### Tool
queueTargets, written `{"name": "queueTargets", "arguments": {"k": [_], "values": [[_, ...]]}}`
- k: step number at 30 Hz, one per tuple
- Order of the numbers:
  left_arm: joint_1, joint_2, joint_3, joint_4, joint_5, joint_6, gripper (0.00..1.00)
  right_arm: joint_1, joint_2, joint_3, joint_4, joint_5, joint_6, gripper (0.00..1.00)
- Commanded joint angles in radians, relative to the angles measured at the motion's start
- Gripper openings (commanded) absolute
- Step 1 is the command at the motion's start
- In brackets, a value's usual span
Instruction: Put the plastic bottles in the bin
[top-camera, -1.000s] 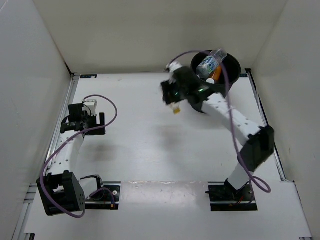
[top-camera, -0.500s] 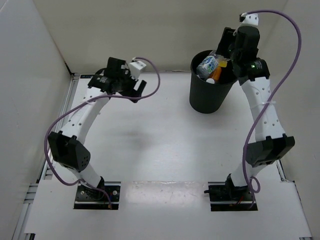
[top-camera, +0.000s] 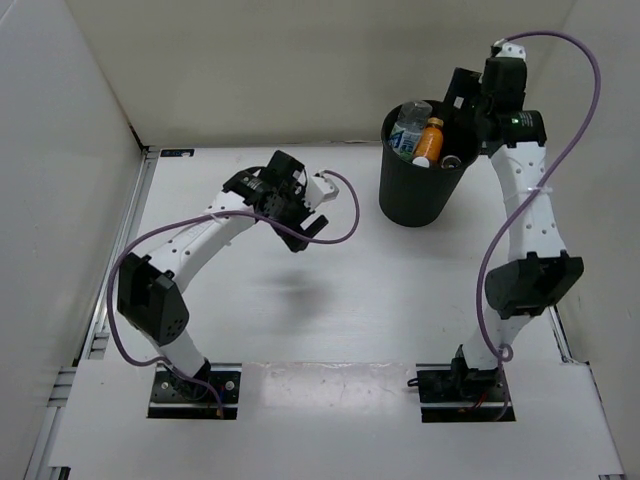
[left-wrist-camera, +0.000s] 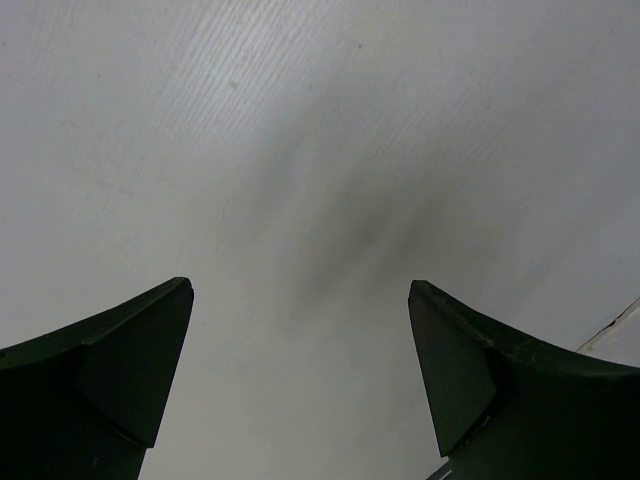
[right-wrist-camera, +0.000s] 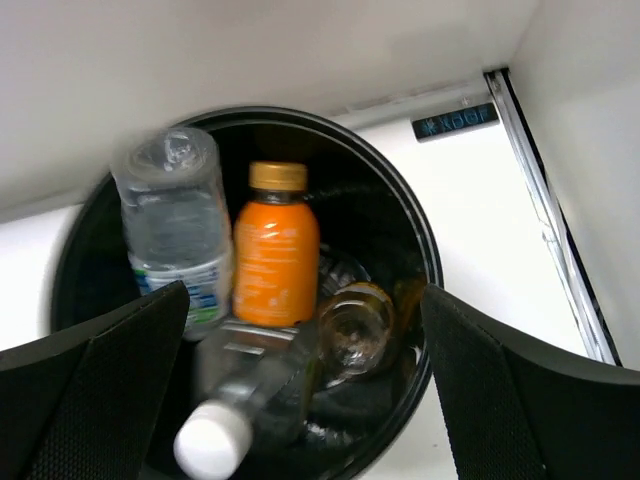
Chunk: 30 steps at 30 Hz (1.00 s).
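Observation:
The black bin (top-camera: 425, 195) stands at the back right of the table. Bottles lie in it: a clear one with a blue-white label (top-camera: 406, 130) and an orange one (top-camera: 431, 142). My right gripper (top-camera: 462, 108) hangs over the bin's right rim, open and empty. In the right wrist view the bin's rim (right-wrist-camera: 425, 250) rings the labelled clear bottle (right-wrist-camera: 170, 225), the orange bottle (right-wrist-camera: 275, 250), a small clear bottle seen end-on (right-wrist-camera: 355, 330) and a blurred clear bottle with a white cap (right-wrist-camera: 235, 405) just below my open right gripper (right-wrist-camera: 305, 292). My left gripper (top-camera: 305, 225) is open over bare table.
White walls close in the table at the back and on both sides. A black rail (right-wrist-camera: 545, 210) runs along the table's right edge next to the bin. The left wrist view shows only the white tabletop (left-wrist-camera: 300, 150) between the open left gripper (left-wrist-camera: 300, 288).
My right arm carried a small bottle from mid-table to above the bin and opened; a blurred bottle now lies in the bin. My left arm swung from the left edge toward the middle.

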Motion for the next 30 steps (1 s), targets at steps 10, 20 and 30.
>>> {"name": "queueTargets", "arguments": {"k": [10,20,30], "values": [[0.273,-0.233,-0.363,0.134,-0.034,-0.097,1.00,-0.069,-0.666,-0.567,0.032,-0.123,0.017,1.00],[0.528,-0.367,-0.549,0.155,0.084,-0.180,1.00,-0.079,-1.143,-1.319,0.002,-0.069,0.414,1.00],[0.579,-0.367,-0.549,0.155,0.158,-0.211,1.00,-0.079,-1.315,-1.494,-0.008,-0.086,0.506,1.00]]}}
